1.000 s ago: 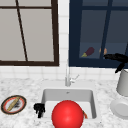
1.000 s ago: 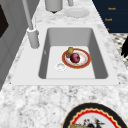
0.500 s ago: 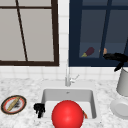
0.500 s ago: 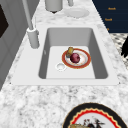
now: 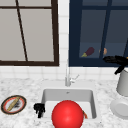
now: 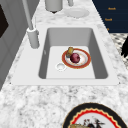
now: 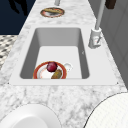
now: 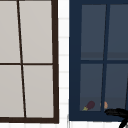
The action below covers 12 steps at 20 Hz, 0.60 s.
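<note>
Glossy red ball (image 5: 67, 114) fronts the white sink (image 5: 47, 96) in a speckled marble table — left hand (image 5: 39, 109) curled beside it, right hand (image 5: 116, 60) outstretched above a grey canister (image 5: 123, 82).

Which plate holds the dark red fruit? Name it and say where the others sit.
The orange-rimmed plate in the sink basin holds it. The patterned plate sits on the counter left of the sink, the plain white plate on the right.

4 fixed views around sink (image 5: 67, 96)
</note>
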Motion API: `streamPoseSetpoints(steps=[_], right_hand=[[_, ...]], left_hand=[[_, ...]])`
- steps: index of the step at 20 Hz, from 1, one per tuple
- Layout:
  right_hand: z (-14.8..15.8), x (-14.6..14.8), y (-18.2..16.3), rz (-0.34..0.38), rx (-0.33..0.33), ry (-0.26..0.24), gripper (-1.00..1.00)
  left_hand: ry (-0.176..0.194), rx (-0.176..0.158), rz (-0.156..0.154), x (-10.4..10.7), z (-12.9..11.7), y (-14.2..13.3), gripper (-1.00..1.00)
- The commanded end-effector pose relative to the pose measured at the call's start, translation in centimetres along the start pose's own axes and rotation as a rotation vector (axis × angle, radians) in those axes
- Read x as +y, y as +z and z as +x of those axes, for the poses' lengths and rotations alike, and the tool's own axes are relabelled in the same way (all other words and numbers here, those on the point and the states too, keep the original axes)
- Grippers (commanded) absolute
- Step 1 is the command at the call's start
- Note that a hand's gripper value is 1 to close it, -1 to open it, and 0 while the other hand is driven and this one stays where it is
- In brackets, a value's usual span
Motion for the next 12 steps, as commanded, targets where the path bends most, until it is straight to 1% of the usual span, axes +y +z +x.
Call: streamPoseSetpoints(steps=[1,3,5,6,7,8,9,12], right_hand=[[1.4,0.9,0.0,0.023,0.079,0.065,-1.0],[2.6,1.7,0.1,0.024,0.094,0.058,-1.0],[3.6,3.0,0.0,0.038,0.123,0.03,-1.0],[4.4,3.5,-0.3,0.052,0.111,0.024,-1.0],[4.7,3.9,-0.4,0.059,0.121,0.024,-1.0],[5.2,4.4,-0.4,0.057,0.139,0.027,-1.0],[5.3,4.6,-0.1,0.048,0.176,0.031,-1.0],[5.9,5.7,0.1,0.041,0.231,0.04,-1.0]], left_hand=[[0.0,0.0,0.0,0.0,0.0,0.0,0.0],[0.0,0.0,0.0,0.0,0.0,0.0,0.0],[0.0,0.0,0.0,0.0,0.0,0.0,0.0],[0.0,0.0,0.0,0.0,0.0,0.0,0.0],[0.0,0.0,0.0,0.0,0.0,0.0,0.0],[0.0,0.0,0.0,0.0,0.0,0.0,0.0],[0.0,0.0,0.0,0.0,0.0,0.0,0.0],[0.0,0.0,0.0,0.0,0.0,0.0,0.0]])
